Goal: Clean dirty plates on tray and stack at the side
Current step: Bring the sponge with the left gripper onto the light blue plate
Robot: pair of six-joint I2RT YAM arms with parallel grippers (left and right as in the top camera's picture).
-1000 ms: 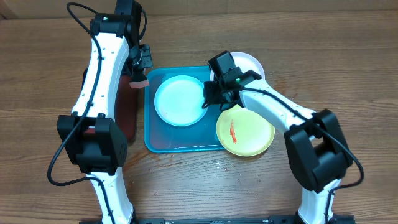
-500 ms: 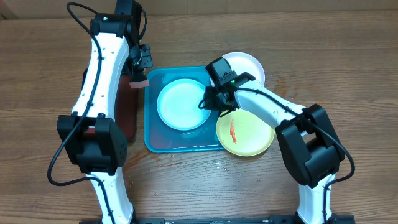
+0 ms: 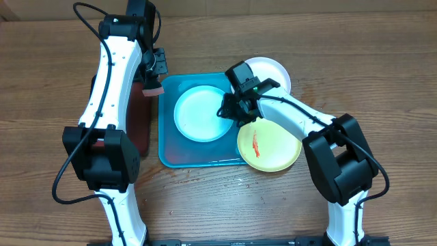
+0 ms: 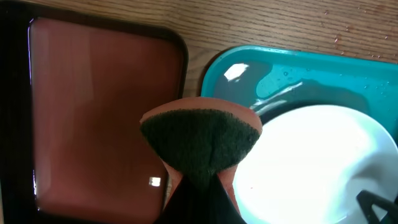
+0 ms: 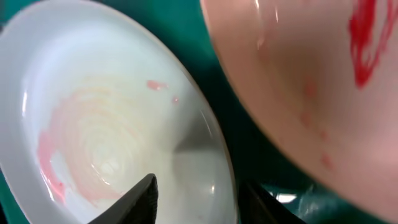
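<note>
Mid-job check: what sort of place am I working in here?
Probably a robot test bench rather than a kitchen: a wooden table, two arms based at its edge, and plastic plates on and beside a tray, with no sink in view.

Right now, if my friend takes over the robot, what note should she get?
The left pincer is shut on the sponge, by the tray's far left corner.
The right pincer is open, fingers either side of the blue plate's rim.
That plate lies in the tray, faint pink smear on it.
The green plate overlaps the tray's right edge, red smear on it.
The white plate sits on the table beyond; what shows looks clean.
To do: wipe blue and green, stack all three at the side.
</note>
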